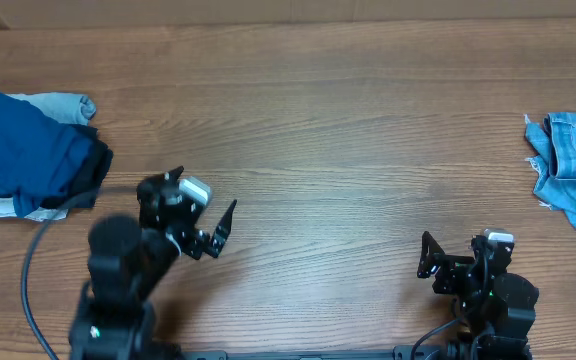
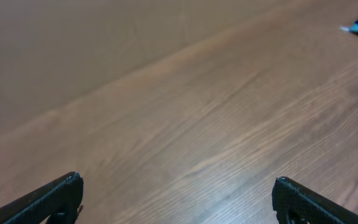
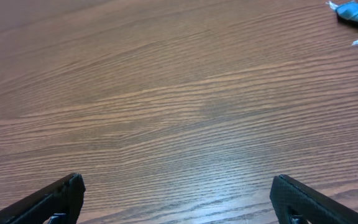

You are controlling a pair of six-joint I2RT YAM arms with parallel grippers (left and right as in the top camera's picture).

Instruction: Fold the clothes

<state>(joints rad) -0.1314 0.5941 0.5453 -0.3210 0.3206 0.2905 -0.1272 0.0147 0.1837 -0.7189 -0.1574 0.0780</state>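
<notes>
While at the left edge, clothes — open table across to denim

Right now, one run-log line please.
left gripper open, empty | right gripper open, empty | blue polo shirt folded on the stack far left

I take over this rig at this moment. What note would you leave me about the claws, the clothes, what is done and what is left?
Left claw: open, empty, over the bare table.
Right claw: open, empty, also over bare wood.
Royal-blue shirt: folded on a stack at the table's left edge, partly out of frame, with a dark garment showing beside it. A denim piece lies at the right edge.
Done: the shirt lies folded on the stack.
Left: probably bring the denim piece to the middle, flatten it, then fold it.
</notes>
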